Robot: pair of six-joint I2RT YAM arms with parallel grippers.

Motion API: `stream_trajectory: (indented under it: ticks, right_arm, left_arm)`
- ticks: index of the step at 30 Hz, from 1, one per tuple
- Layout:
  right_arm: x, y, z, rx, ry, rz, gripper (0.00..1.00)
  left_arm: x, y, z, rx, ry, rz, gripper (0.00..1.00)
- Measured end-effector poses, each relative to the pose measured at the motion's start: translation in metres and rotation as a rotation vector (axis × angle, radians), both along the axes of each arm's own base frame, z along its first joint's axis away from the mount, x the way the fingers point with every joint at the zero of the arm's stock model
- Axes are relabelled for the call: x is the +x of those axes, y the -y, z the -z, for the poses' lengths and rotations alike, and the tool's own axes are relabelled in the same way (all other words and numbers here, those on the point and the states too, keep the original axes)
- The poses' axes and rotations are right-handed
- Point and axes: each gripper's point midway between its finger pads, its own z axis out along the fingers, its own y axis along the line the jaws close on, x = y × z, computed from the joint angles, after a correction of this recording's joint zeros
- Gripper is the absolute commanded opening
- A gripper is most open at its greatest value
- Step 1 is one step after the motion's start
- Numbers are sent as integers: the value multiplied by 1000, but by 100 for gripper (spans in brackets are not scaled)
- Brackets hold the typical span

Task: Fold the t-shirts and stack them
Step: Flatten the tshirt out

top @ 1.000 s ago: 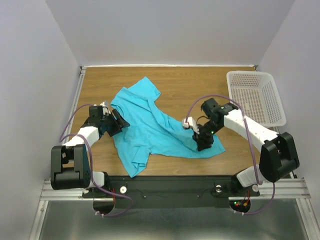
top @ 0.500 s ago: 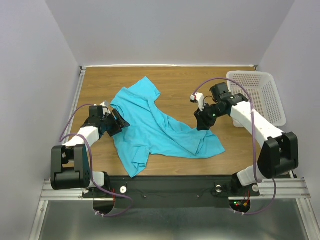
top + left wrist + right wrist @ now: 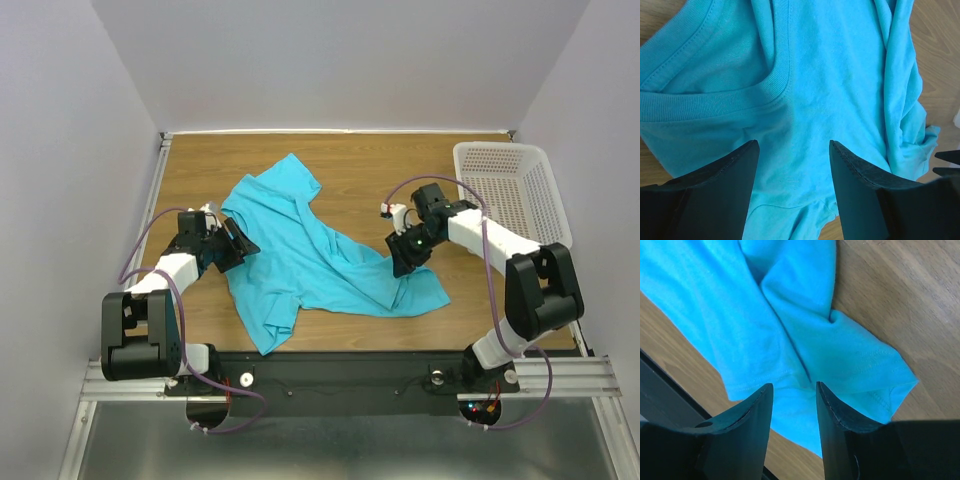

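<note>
Meanwhile, the right gripper point(image 3: 403, 262) has been lowered over the near right part of the shirt point(image 3: 300, 250) and has been drawn back toward the far side. It is now held just above the shirt's right edge. Its jaws are seen parted by a narrow gap in the wrist view, with nothing caught between them and cloth visible below. The left gripper point(image 3: 240, 245) has not been moved. It is held over the shirt's left edge with jaws spread wide and nothing gripped.

The shirt is left unfolded and rumpled on the table point(image 3: 350, 170), from left of centre to the near right, and has not been shifted. Its long axis is laid diagonally, from the far left down to the near right. The collar point(image 3: 775, 85) is turned to the left, directly under the left gripper. A further flap is trailed toward the near edge.
</note>
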Motion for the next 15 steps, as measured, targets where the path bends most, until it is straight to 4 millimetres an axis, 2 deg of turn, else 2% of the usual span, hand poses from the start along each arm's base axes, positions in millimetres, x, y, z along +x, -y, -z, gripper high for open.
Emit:
stream_trajectory:
  ticks: [7, 15]
  right_arm:
    - [0, -1, 16, -9, -33, 5, 46]
    - [-3, -8, 17, 0, -34, -17, 38]
  left_arm:
    - [0, 0, 0, -1, 0, 1, 69]
    - [0, 0, 0, -2, 0, 2, 69]
